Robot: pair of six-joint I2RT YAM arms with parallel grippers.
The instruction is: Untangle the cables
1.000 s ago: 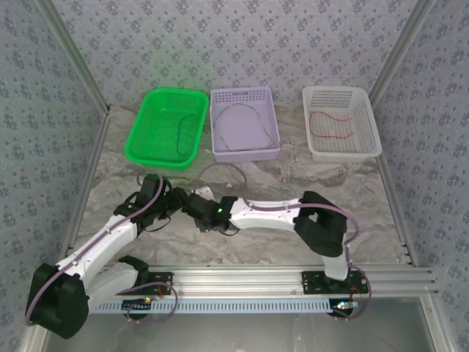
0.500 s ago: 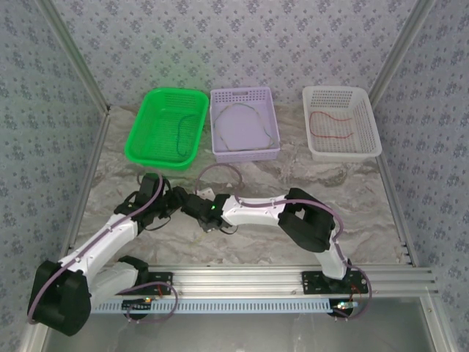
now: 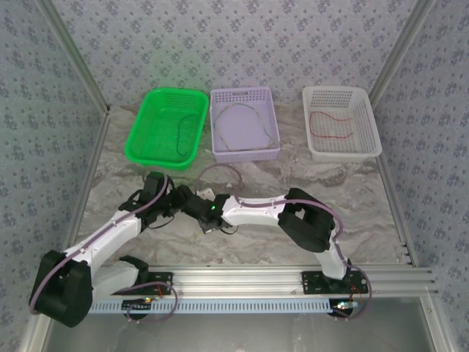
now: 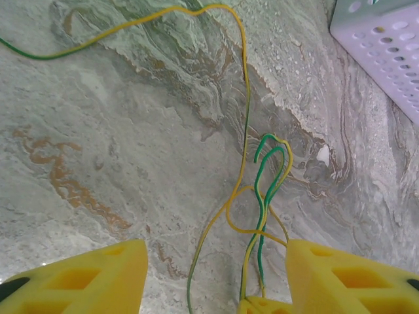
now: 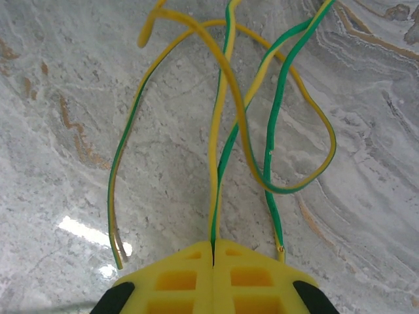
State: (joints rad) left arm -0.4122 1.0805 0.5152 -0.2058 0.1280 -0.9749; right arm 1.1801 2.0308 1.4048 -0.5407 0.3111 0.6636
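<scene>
While three cables lie sorted, one knot remains in hand: dark cable (image 3: 179, 136) in the green basket (image 3: 167, 91) left of the purple basket (image 3: 243, 92); pale cable (image 3: 242, 105) inside the purple basket itself; red cable (image 3: 311, 117) in the white basket (image 3: 335, 89) well to its right.

Yellow-and-green cables (image 5: 218, 144) lie on the table (image 3: 366, 198) just in front of the purple basket, crossed and looped over one another; number of separate strands cannot be told.

Right gripper (image 5: 214, 247): fingers pressed together, two yellow-and-green strands pinched in the seam. Left gripper (image 4: 213, 255): fingers wide apart, holding nothing, the looped strands lying between them. Both grippers meet nose to nose in front of the purple basket's left corner.

Step, as judged: separating the last tangle, one end anchored by the right side.

Next move calls for: the left fingers to lower and close on a single strand near the crossing, not two at once; then a slow pull apart; risk is tightening the loop, or the thin wire slipping from the pinch.
</scene>
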